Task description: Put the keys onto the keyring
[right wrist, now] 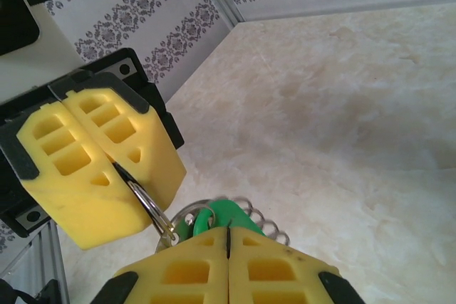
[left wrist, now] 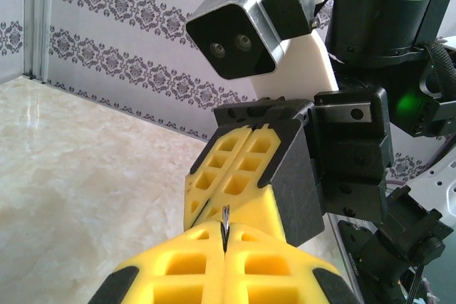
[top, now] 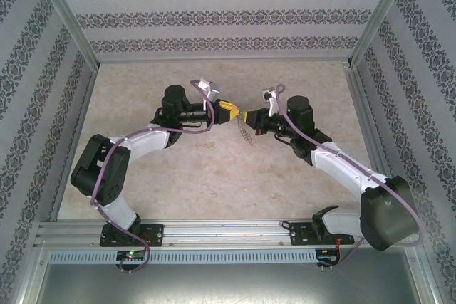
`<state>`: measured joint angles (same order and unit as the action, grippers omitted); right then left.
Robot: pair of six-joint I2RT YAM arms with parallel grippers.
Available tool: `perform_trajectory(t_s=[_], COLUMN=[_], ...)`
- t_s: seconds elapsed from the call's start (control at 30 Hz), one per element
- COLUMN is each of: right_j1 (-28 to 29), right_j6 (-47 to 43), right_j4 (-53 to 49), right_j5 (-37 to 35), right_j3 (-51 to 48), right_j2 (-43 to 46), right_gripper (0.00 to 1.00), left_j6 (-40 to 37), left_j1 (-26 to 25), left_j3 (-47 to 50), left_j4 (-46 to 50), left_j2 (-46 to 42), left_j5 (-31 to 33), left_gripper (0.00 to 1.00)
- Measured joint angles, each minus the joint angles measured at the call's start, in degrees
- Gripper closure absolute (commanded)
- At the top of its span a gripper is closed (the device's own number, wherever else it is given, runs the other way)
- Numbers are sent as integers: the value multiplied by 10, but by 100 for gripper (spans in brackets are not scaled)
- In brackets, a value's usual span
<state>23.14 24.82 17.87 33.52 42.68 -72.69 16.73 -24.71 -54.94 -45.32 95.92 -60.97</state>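
From above: both arms reach over the middle of the marble-patterned desk [top: 214,183]. The left fingers [top: 225,109] and right fingers [top: 251,116] meet tip to tip, raised off the surface. The keyring [top: 246,133] dangles just below that meeting point, a thin grey strand hanging between them. The keys are too small to make out here.

Over to the left wrist: the left fingers [left wrist: 192,261] are pressed fully together, and a thin sliver of dark metal [left wrist: 225,220] pokes up out of the seam at their tips. Right in front, tips very close, the right fingers [left wrist: 226,165] are pressed together too, with a wrist camera [left wrist: 235,37] above them.

Now the right wrist: the right fingers [right wrist: 199,265] are clamped tight on the keys [right wrist: 208,217], the green tag peeking out at the tips with a small silver round beside it. Opposite, the left fingers [right wrist: 78,154] pinch the keyring [right wrist: 146,201], its wire loop running from their seam down to the green tag. A row of small silver loops [right wrist: 265,224] curls out behind the tag, all held above the desk [right wrist: 342,119].
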Motion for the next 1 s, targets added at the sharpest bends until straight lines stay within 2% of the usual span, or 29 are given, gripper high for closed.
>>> perform_trajectory(t_s=[0.1, 0.17, 0.23, 0.4, 0.7, 1.0], right_j1=[0, 0, 0, -7, -18, 11], right_j6=[3, 4, 2, -10, -52, -93], right_j4=[6, 12, 13, 17, 30, 68], right_j5=[0, 0, -1, -14, -33, -40], right_j3=[-2, -9, -19, -60, -120, -140], right_j2=[3, 6, 12, 40, 89, 82], right_gripper=[84, 73, 68, 64, 49, 46], left_j6=[0, 1, 2, 10, 14, 19], left_j1=[0, 0, 0, 0, 0, 0], left_j3=[0, 0, 0, 0, -11, -15], left_j4=[0, 0, 0, 0, 30, 34], left_j2=[0, 0, 0, 0, 0, 0], left_j5=[0, -1, -5, -17, -44, -51], left_gripper=[100, 100, 100, 100, 100, 100])
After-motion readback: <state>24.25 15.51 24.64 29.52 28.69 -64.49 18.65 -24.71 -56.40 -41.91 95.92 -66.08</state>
